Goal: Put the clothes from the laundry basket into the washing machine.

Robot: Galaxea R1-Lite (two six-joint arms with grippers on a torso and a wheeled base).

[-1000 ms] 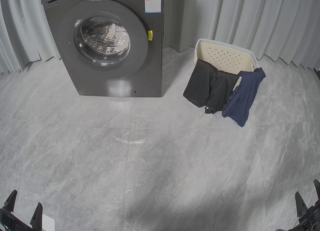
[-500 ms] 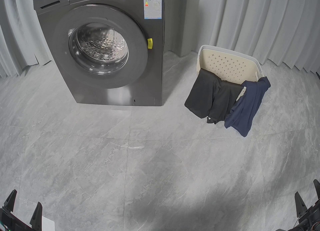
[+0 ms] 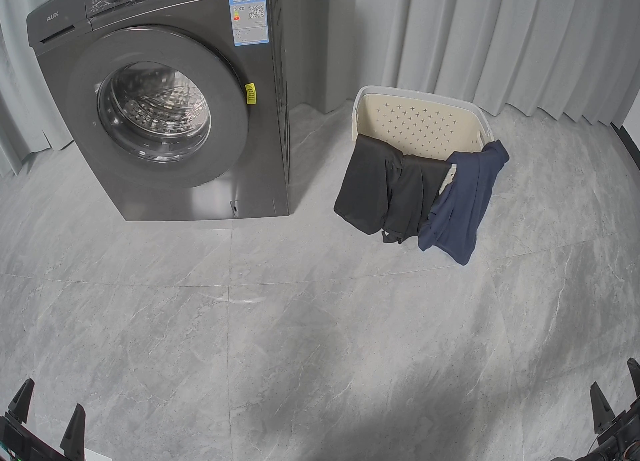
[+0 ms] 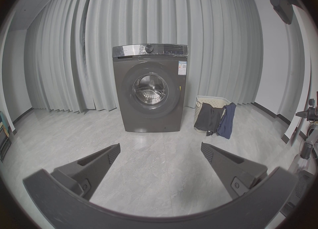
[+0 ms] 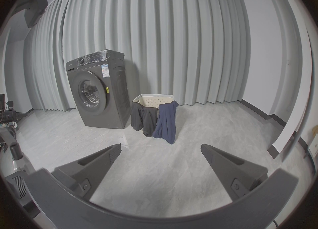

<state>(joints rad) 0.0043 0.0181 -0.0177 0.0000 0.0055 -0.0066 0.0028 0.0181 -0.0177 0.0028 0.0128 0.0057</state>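
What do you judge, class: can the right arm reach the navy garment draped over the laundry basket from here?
Probably not yet. The right gripper, open, is separated from the navy garment on the laundry basket by a wide stretch of bare floor. Nothing blocks the path; distance is the obstacle.

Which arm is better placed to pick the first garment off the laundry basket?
Probably the right: the laundry basket sits toward the right gripper, while the left gripper faces the washing machine. Both are open and empty.
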